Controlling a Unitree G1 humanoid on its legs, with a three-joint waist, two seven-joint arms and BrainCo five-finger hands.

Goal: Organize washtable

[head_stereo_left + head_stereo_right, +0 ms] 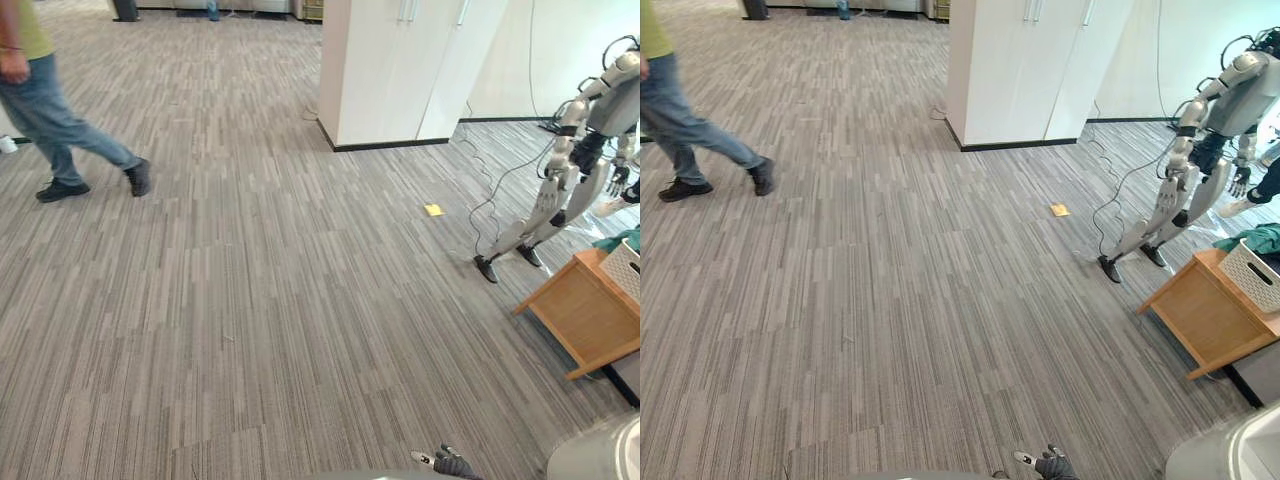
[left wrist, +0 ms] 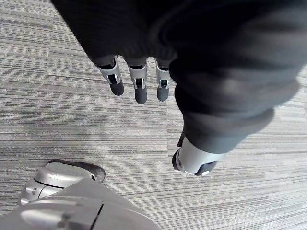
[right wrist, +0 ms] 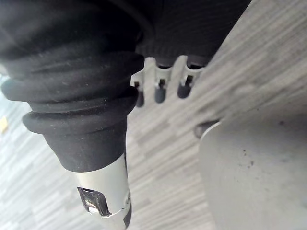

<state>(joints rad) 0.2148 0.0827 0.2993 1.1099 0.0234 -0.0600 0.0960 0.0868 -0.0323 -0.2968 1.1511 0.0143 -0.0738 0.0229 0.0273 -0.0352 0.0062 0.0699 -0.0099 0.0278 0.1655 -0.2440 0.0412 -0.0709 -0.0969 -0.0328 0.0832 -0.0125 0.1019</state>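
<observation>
A low wooden table (image 1: 585,312) stands on the carpet at the far right, several steps away from me. On it sit a white slatted basket (image 1: 626,268) and a green cloth (image 1: 622,240), both cut off by the edge of the view. My left hand (image 2: 139,88) hangs over bare carpet with straight fingers and holds nothing. My right hand (image 3: 160,90) also hangs with relaxed fingers over the carpet, empty; its dark cover peeks in at the bottom of the left eye view (image 1: 448,464).
Another humanoid robot (image 1: 575,160) stands by the table at the right. A person (image 1: 50,110) walks across the far left. White cabinets (image 1: 400,70) rise at the back. A small yellow item (image 1: 433,210) lies on the grey carpet.
</observation>
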